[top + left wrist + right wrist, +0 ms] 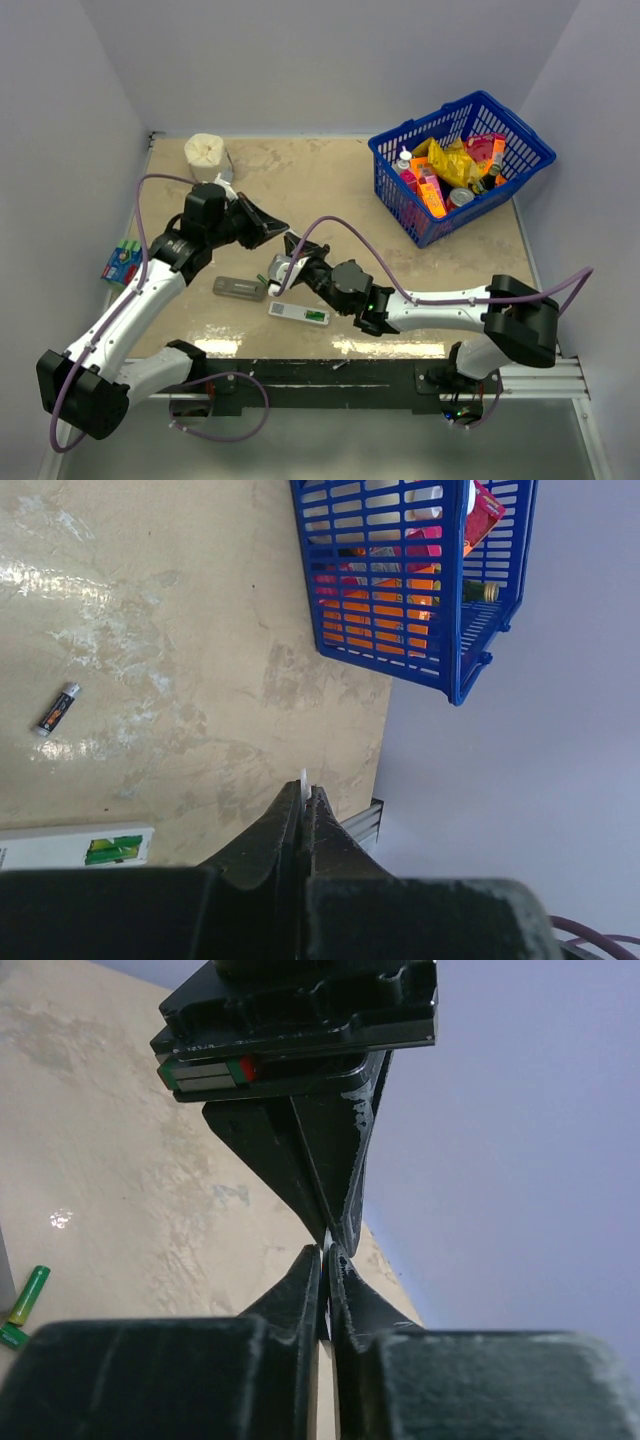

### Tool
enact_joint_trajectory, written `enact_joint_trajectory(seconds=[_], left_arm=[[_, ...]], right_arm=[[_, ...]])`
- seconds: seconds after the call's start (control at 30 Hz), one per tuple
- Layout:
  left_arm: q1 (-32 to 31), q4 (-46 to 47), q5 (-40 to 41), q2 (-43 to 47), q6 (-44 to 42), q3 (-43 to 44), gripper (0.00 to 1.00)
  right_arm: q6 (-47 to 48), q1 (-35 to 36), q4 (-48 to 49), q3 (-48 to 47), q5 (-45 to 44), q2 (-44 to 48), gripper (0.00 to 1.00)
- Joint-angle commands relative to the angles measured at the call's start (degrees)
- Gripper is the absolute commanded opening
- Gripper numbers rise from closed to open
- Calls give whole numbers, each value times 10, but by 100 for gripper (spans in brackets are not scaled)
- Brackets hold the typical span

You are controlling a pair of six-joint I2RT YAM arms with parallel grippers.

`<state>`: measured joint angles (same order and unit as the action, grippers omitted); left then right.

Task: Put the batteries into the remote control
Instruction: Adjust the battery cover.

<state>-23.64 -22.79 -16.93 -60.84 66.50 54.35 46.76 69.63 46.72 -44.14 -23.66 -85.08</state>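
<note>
The left claw (305,802) is pressed shut, a thin white sliver (304,778) poking from its tips. 1 dark battery (57,709) lies alone on the bench (200,630). The white remote (40,848) shows green cells at lower left, and the blue basket (462,630) stands well apart.

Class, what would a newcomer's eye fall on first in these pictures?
The black left gripper and right gripper meet tip to tip above the middle of the beige table, a white sliver pinched in the left one. The blue plastic basket of colourful packets fills the far right corner. Toward the near edge lies the slim white remote control.
</note>
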Motion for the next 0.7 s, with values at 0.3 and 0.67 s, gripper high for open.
enact_joint_trajectory(seconds=[0.3,0.67], left_arm=[[1,29,29,43,18,-1,54],[0,62,144,81,-318,-35,72]], right_arm=[[-91,-2,-78,-28,-1,64,0],[-444,-74,-410,-55,154,212,0]])
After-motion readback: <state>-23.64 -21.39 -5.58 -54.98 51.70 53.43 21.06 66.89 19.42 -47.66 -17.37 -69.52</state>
